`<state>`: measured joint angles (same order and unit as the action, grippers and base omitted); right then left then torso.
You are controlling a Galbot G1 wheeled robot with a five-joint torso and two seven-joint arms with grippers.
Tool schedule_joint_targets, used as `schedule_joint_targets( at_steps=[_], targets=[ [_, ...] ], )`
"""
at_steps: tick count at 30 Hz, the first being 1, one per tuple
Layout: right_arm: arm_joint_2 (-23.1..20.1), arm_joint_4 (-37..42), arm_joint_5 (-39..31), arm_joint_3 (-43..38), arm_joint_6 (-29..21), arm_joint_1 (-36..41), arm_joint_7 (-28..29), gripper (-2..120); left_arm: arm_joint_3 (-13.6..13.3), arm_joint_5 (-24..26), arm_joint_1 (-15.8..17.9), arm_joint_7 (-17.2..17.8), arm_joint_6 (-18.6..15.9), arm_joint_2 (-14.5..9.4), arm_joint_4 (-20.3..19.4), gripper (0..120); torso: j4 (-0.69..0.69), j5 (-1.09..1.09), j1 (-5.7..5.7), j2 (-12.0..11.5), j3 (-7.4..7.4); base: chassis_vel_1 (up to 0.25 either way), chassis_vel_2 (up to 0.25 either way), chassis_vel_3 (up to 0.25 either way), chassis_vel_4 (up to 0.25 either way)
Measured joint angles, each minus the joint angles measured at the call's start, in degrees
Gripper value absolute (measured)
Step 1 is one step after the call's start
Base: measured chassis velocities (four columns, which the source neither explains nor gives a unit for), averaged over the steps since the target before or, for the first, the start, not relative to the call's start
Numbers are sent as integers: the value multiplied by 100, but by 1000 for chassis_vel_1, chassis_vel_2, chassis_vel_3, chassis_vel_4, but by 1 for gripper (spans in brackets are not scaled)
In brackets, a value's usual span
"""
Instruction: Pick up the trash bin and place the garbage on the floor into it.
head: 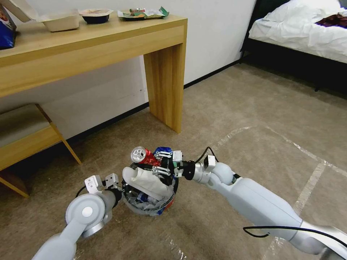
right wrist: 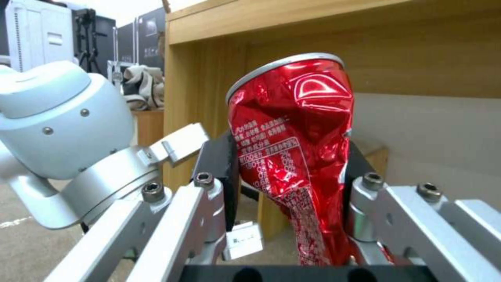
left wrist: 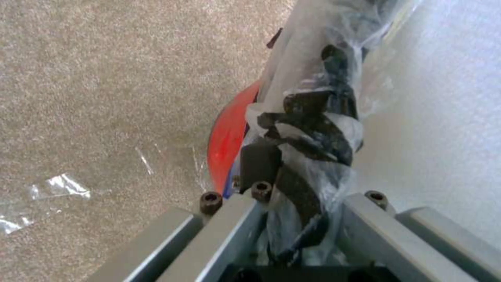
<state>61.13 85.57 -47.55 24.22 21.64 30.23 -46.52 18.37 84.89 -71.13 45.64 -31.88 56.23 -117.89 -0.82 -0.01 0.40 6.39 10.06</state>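
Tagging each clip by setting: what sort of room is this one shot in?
Most likely a hotel-style bedroom. A bed with white bedding stands on the far right, a wooden desk runs along the white wall with food containers on it, and beige carpet marked with tape lines covers the floor.

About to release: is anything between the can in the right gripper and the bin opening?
Partly. The right gripper holds the crushed red can over the far rim of the trash bin, but the flat white slipper lies across most of the opening. The left gripper is clamped on the bin's bagged rim.
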Motion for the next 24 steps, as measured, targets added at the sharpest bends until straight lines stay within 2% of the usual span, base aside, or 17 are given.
schedule_joint_targets(
  at_steps=[7, 9, 24],
  targets=[
    [289, -199, 51, 123, 29, -57, -1, 29, -42, -52, -15, -10, -5, 51, 3, 0, 0, 0, 0, 0, 0, 0, 0, 0, 0],
    [485, -402, 112, 157, 75, -103, -11, 29, -57, -94, -66, -16, -8, 61, -15, 0, 0, 0, 0, 0, 0, 0, 0, 0, 0],
    [779, -991, 275, 160, 212, -200, -197, 29, -6, -133, -213, -36, -10, 29, -146, 0, 0, 0, 0, 0, 0, 0, 0, 0, 0]
  ],
)
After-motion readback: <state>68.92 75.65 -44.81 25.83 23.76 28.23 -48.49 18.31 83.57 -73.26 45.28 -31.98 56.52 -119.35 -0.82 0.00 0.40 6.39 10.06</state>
